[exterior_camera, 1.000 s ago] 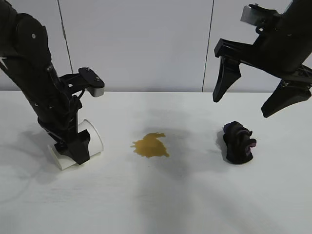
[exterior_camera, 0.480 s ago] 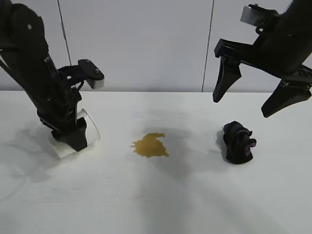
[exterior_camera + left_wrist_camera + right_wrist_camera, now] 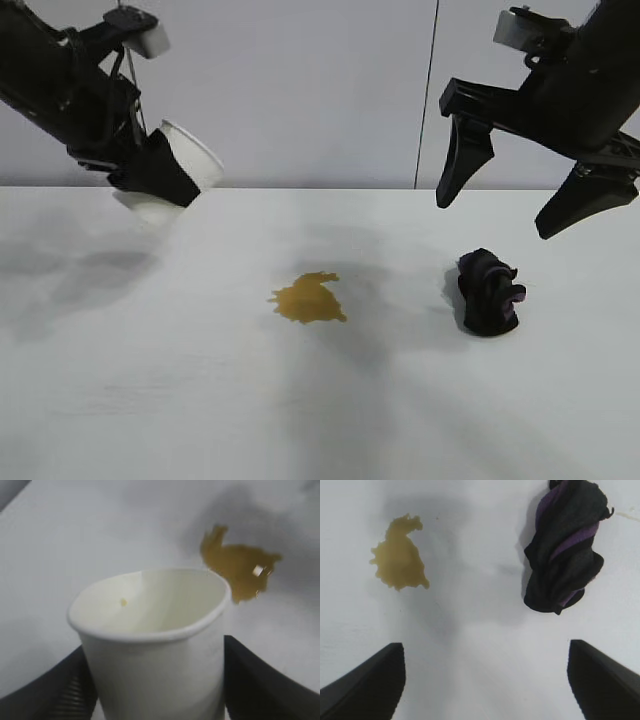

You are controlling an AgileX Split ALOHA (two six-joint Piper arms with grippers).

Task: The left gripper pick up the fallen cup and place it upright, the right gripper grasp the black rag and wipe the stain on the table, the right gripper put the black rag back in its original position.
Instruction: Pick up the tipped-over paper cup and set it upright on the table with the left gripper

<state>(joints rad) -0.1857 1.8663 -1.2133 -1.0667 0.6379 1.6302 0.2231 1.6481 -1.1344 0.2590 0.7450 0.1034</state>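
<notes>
Bare table (image 3: 200, 400) separates stain (image 3: 308, 298) from black rag (image 3: 488, 292).

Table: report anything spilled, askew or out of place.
A yellowish-brown stain lies unwiped mid-table. The cup is held tilted in the air by the left gripper. The black rag sits bunched under the open right gripper.

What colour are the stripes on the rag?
Purple, on the black rag; clearest in the right wrist view.
</notes>
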